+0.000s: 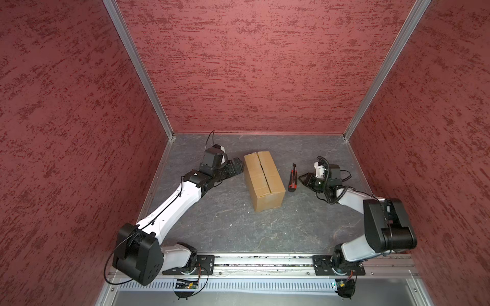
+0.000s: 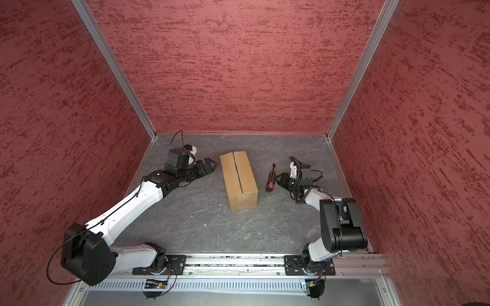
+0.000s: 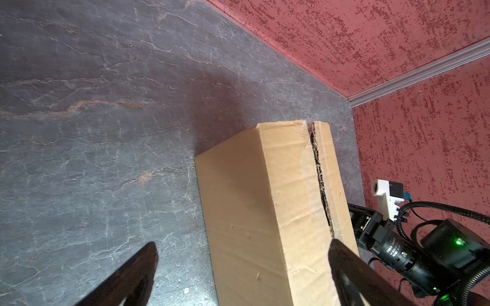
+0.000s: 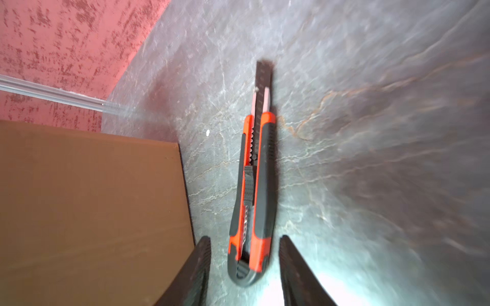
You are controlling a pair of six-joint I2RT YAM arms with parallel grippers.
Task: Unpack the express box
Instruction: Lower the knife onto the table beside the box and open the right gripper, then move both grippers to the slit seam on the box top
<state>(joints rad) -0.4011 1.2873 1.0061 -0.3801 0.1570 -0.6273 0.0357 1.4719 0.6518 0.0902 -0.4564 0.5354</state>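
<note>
Express box point(image 1: 263, 180): middle of tabletop point(image 1: 225, 225), flaps down, seam gaping; open room on near side. My left pincer point(image 1: 240, 165): spread wide, empty, just off box's left edge. My right pincer point(image 1: 302, 178): parted, nothing gripped; knife point(image 1: 293, 177) butt between fingers, gaps both sides.

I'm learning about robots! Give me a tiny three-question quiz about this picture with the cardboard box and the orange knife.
1. True or false: the right gripper is lifting the orange-and-black box cutter off the grey table.
2. Where does the cutter lie? A) on top of the brown cardboard express box; B) on the table, between the box and the right arm; C) beside the left gripper.
3. Fill in: both grippers' jaws stand ____.
Key: 1 false; 2 B; 3 open.
</note>
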